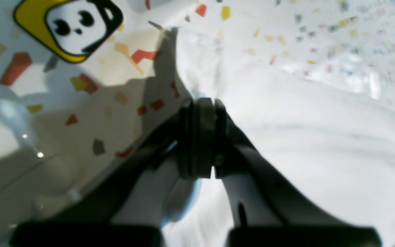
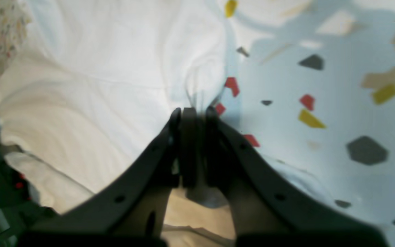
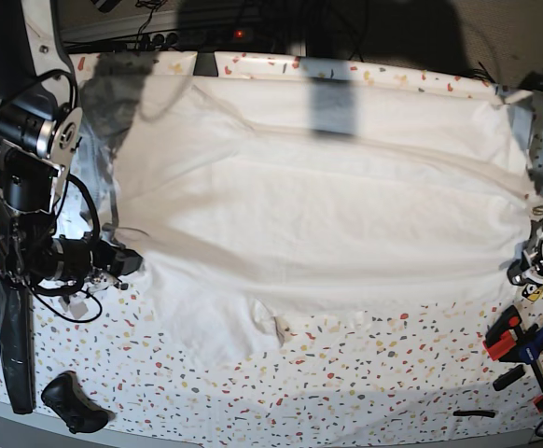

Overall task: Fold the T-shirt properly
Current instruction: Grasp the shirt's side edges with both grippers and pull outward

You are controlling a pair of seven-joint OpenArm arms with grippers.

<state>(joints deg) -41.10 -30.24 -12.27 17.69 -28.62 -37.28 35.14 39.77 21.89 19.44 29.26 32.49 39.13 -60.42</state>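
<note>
Left wrist view: left gripper (image 1: 201, 137) nearest lens, jaws pressed together at edge of T-shirt (image 1: 303, 137), seemingly pinching hem. Panda sticker (image 1: 69, 27) on table (image 1: 46, 103) beyond shirt edge. Risk: thin pinch slips once pulled.

Right wrist view: right gripper (image 2: 190, 144) closed at opposite shirt edge (image 2: 98, 85); cloth between jaws likely, blurred.

Base view: shirt (image 3: 327, 215) spread across table (image 3: 365, 373), one gripper at each side edge. Risk: uneven pull from two sides skews fold, bunches wrinkles; clamps (image 3: 523, 341) near shirt's left-gripper side could snag arm.

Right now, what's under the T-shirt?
The T-shirt lies spread on the speckled tabletop, which shows around its edges. Anything beneath the cloth is covered and cannot be seen.
</note>
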